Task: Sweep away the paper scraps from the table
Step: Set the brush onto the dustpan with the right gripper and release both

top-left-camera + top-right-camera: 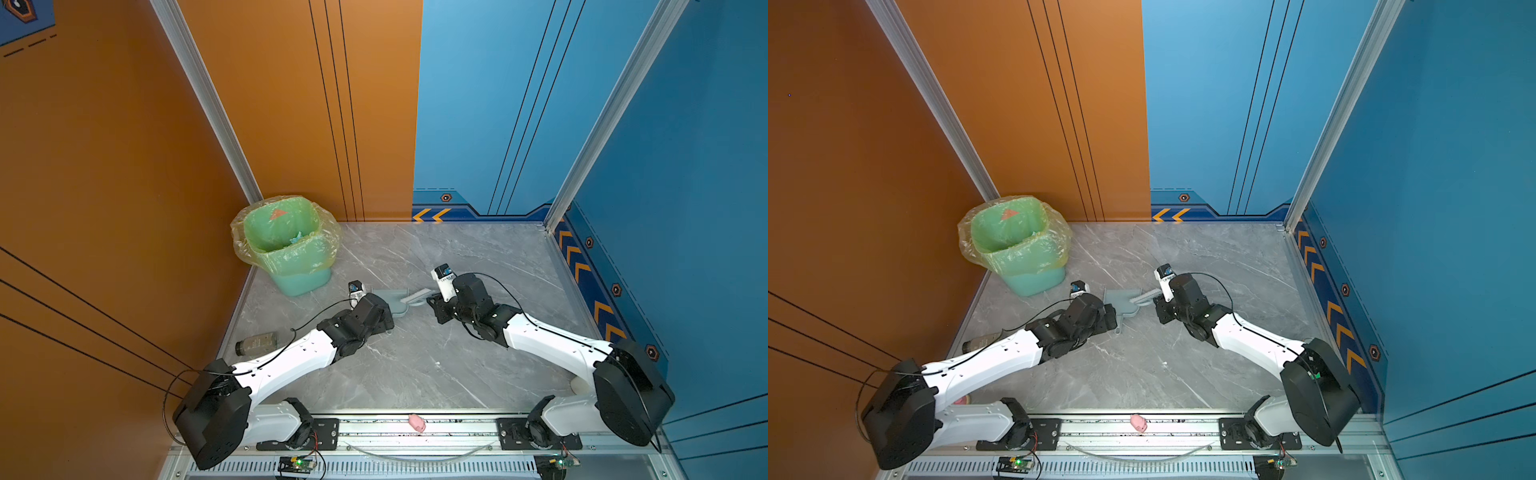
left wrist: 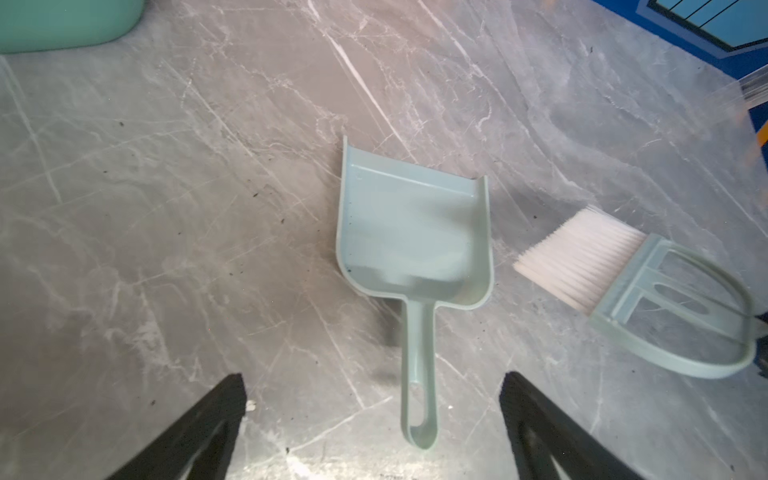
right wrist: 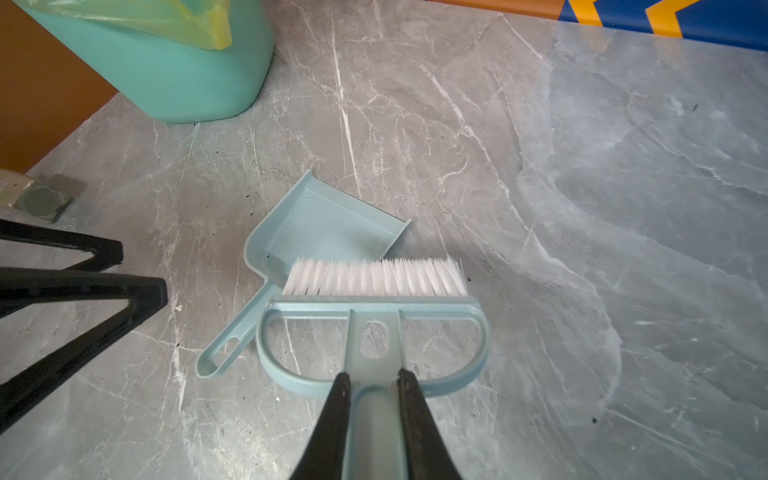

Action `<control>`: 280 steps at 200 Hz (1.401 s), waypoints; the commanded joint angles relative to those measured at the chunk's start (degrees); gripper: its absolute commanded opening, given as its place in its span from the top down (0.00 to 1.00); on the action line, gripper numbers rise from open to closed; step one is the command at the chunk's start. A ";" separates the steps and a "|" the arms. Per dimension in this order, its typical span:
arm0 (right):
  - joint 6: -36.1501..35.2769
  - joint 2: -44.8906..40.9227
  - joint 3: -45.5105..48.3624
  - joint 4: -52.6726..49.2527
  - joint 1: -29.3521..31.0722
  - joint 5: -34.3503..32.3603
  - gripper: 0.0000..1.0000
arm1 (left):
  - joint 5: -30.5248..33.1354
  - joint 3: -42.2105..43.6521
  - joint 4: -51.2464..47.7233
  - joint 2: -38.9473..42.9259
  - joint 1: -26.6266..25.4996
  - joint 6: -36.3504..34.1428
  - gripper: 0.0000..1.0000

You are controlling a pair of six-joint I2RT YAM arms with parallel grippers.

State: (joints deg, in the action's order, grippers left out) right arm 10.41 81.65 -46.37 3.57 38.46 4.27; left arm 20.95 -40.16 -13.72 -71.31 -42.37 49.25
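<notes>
Your paper scraps (image 1: 277,214), as far as the liner lets you see, lie inside the green bin (image 1: 299,282) at the worktop's (image 1: 415,365) 10 o'clock. At the bin's 4 o'clock the dustpan (image 2: 411,232) lies flat, with your left hand (image 2: 372,377) spread wide and empty near its handle. At the dustpan's 3 o'clock, your right hand (image 3: 371,376) pinches the brush (image 3: 374,307) handle.

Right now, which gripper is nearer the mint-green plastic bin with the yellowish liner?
Left. The left gripper, open by the pale-blue dustpan, is near the bin; the right gripper, gripping the brush, sits farther.
</notes>
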 commanded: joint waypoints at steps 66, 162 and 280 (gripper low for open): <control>-5.76 9.19 -5.21 6.53 5.18 -2.36 1.00 | 3.02 4.04 -4.96 5.29 1.68 1.26 0.02; -6.83 17.68 -12.46 6.77 9.52 -8.46 1.00 | 3.00 6.28 -5.84 8.57 2.99 1.82 0.02; -5.17 19.95 -13.30 6.45 10.94 -12.39 0.91 | 3.02 7.23 -6.06 9.40 3.57 2.16 0.02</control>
State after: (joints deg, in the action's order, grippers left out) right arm 4.10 100.31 -58.13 9.17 49.10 -6.35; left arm 22.79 -33.76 -18.31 -62.39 -39.27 50.87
